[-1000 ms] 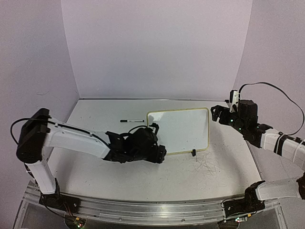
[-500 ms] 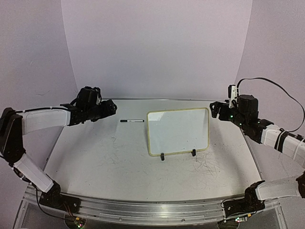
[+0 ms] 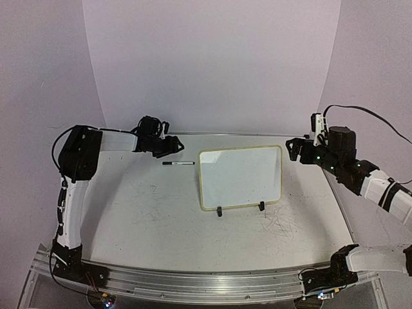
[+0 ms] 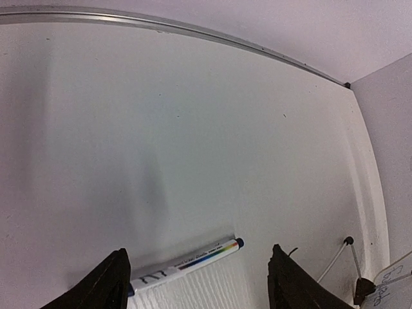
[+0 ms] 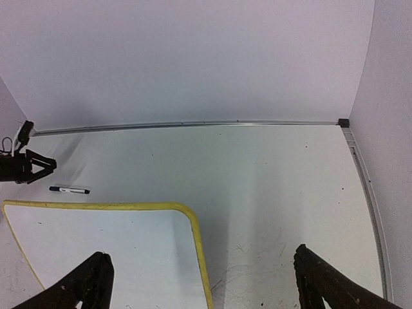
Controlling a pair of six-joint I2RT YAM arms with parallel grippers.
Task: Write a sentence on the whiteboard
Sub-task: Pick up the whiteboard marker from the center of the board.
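So here's where we're at: the left pincer (image 3: 175,147) is reaching out over the far side of the tabletop (image 3: 148,212), spread wide and holding nothing. The marker (image 4: 187,264) lies flat just below it. In the wrist view the barrel sits across the gap between the two fingers (image 4: 109,286), which we reckon is the point: you line the gap up over a thin pen so both fingers can drop on either side of it. We can't tell for sure whether anything is touching yet, but it looks like a hover to us. The whiteboard (image 3: 241,174) is off to that pincer's right, a little beyond the marker's tip and apart from it. It lies on the tabletop with its two black clips (image 3: 219,211) along the near edge. As for the sentence, we can't make out any of it on the board from above, so by our guess the writing part hasn't really begun. The right pincer (image 3: 291,149) is also open as wide as it goes and empty, hanging just beside the board's far right corner. Its own camera looks down on the yellow frame between its fingers. Our guess is it's parked there to pin the board down so it doesn't skate around once the pen pushes on it.
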